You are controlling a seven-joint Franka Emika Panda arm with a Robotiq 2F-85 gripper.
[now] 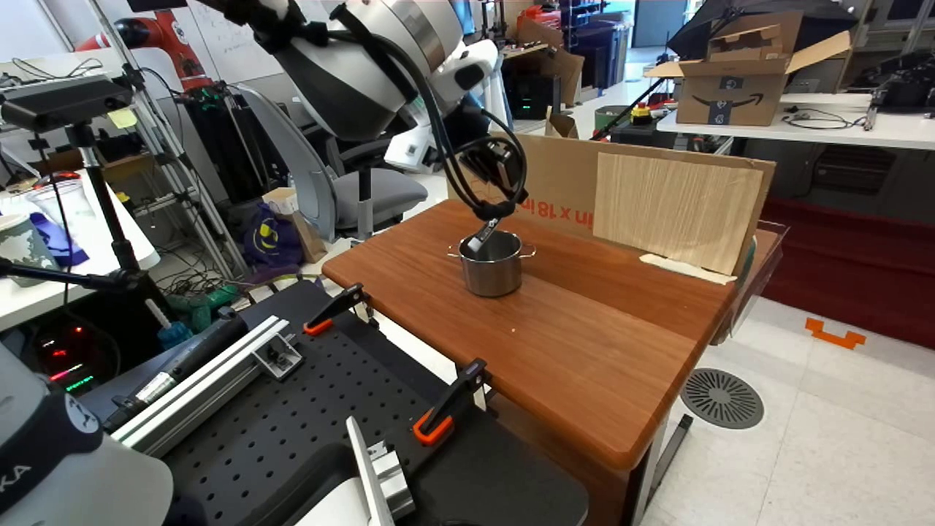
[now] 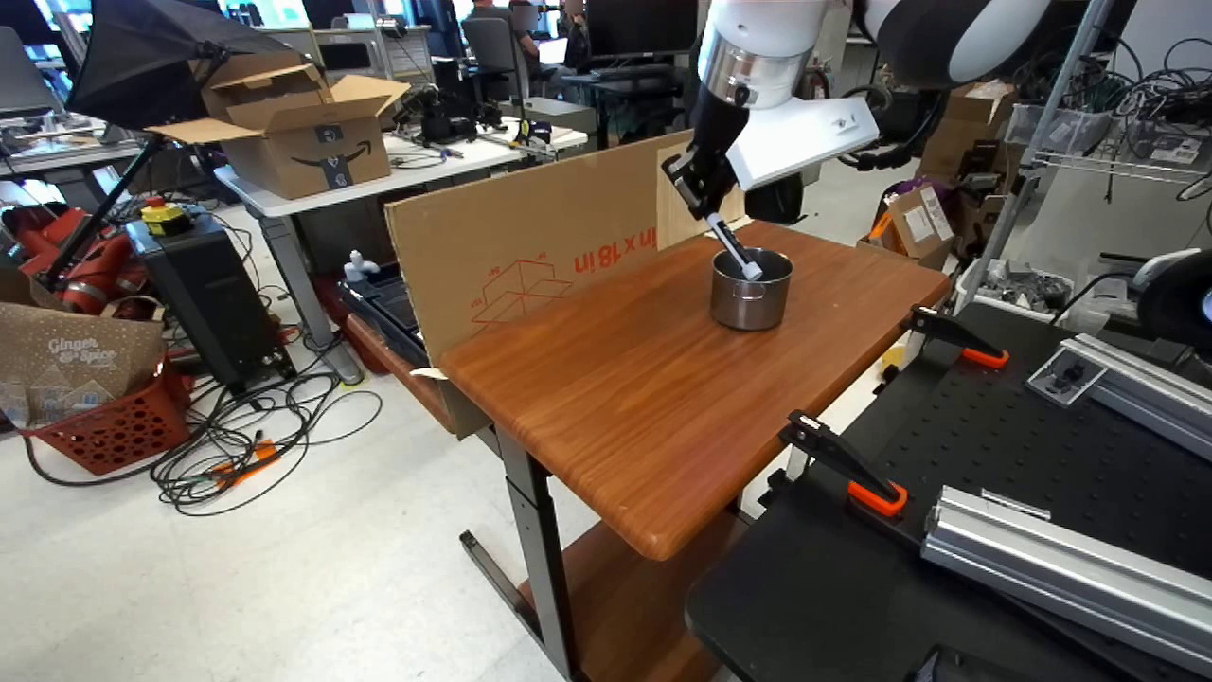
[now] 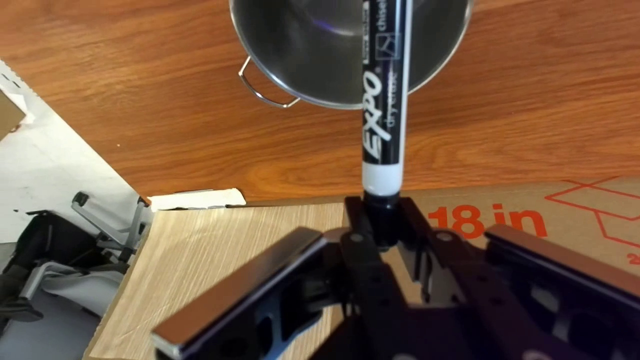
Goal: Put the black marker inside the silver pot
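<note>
The silver pot (image 1: 493,277) stands upright on the brown wooden table in both exterior views (image 2: 748,308). Its dark inside and one side handle show in the wrist view (image 3: 310,75). My gripper (image 3: 382,212) is shut on the black end of the black marker (image 3: 382,115), which has a white band and EXPO lettering. The marker hangs tilted from the fingertips in both exterior views (image 1: 482,235) (image 2: 734,246). Its lower end overlaps the pot's mouth; I cannot tell how far below the rim it is. In the wrist view its far end is cut off by the top edge.
A cardboard panel (image 1: 548,175) with a wood-grain sheet (image 1: 676,208) stands along the table's back edge. Black clamps with orange pads (image 1: 449,409) grip the edge of the black perforated base plate (image 1: 307,409) beside the table. The wooden table (image 2: 606,398) surrounds the pot.
</note>
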